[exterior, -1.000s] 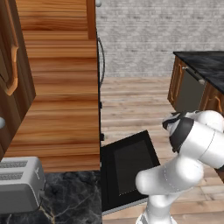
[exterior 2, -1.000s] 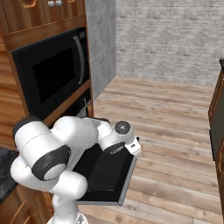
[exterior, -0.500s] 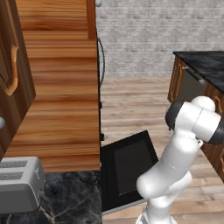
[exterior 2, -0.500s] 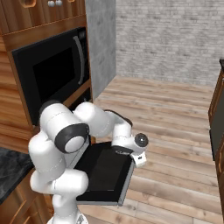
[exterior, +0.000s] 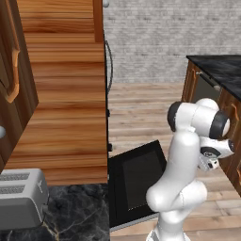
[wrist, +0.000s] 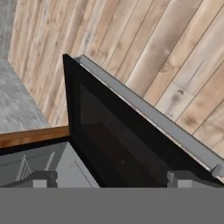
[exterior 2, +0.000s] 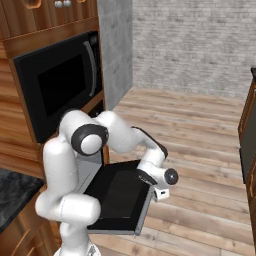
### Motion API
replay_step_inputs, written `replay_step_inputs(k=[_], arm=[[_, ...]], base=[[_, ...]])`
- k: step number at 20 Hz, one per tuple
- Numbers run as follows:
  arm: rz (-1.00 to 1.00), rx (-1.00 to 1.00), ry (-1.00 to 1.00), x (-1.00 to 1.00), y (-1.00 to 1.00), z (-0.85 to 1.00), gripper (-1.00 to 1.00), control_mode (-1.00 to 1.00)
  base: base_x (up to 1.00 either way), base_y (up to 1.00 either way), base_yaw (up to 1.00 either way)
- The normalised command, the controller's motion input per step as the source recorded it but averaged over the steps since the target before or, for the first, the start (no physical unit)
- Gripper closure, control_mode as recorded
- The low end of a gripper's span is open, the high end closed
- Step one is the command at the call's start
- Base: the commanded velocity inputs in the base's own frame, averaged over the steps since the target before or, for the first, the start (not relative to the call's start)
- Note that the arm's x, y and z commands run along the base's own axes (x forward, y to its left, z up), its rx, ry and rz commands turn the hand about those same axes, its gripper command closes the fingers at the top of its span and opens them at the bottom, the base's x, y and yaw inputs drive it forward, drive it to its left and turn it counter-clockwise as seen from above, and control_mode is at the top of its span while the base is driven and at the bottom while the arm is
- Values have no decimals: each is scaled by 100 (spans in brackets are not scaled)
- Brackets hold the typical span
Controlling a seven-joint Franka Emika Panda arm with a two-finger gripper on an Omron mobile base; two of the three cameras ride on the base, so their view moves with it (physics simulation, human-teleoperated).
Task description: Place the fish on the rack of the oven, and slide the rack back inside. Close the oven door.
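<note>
The oven door (exterior 2: pixel 117 195) lies dropped flat before the oven (exterior 2: pixel 95 172), below the microwave (exterior 2: pixel 60 82); my claw (exterior 2: pixel 161 192) hangs beside its outer edge, over the floor (exterior 2: pixel 200 165).

You see a grey toaster (exterior: pixel 19 197) on dark marble counter (exterior: pixel 75 212), black microwave (exterior 2: pixel 60 82) in wood cabinetry (exterior: pixel 66 103), plank floor (exterior 2: pixel 200 130), grey brick wall (exterior 2: pixel 195 45).

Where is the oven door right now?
The oven door hangs open, flat and low in front of the wood cabinets, below the microwave. In the right base view the hand hovers by its front edge.
</note>
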Motion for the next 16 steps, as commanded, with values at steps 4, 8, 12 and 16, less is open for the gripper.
replay_step_inputs(k=[4,8,12,16], arm=[[0,12,2,-5,-13,-27,-100,-100],[0,17,33,2,0,-76,-100,-100],[0,17,46,14,0,-84,-100,-100],[0,19,37,7,0,-59,-100,-100]], base=[[0,0,0],[0,0,0],[0,0,0],[0,0,0]])
